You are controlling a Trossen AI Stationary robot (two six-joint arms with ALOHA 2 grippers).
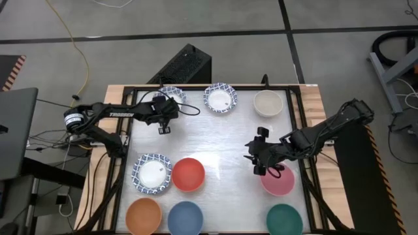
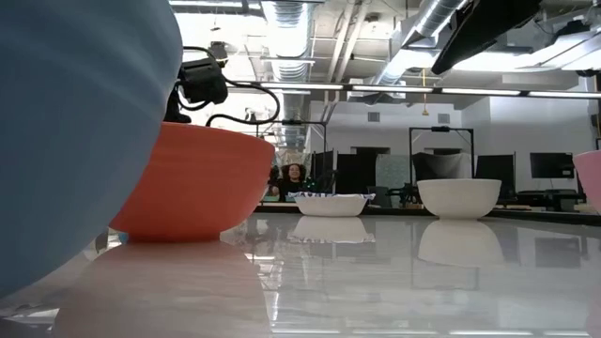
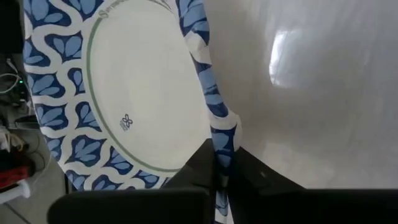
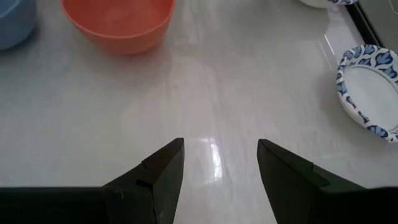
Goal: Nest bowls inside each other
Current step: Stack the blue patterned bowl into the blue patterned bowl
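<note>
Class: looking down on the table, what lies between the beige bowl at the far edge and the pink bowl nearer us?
Only the right tool, open, at the pink bowl's edge; up to the beige bowl the table is bare, in the high view.

The high view looks straight down from well above, taking in the whole desk [image 1: 222,140] and the floor around it, while the low view sits at desk-top height, so near the blue bowl [image 2: 80,131] that it fills the picture's left, facing level across to the room behind. The left wrist view looks along its arm, pressed close against a blue-patterned bowl [image 3: 124,93] that fills about the left half of the picture. The right wrist view looks down over the desk from a little height, and shares the red bowl [image 4: 118,22] with both the high and low views.
</note>
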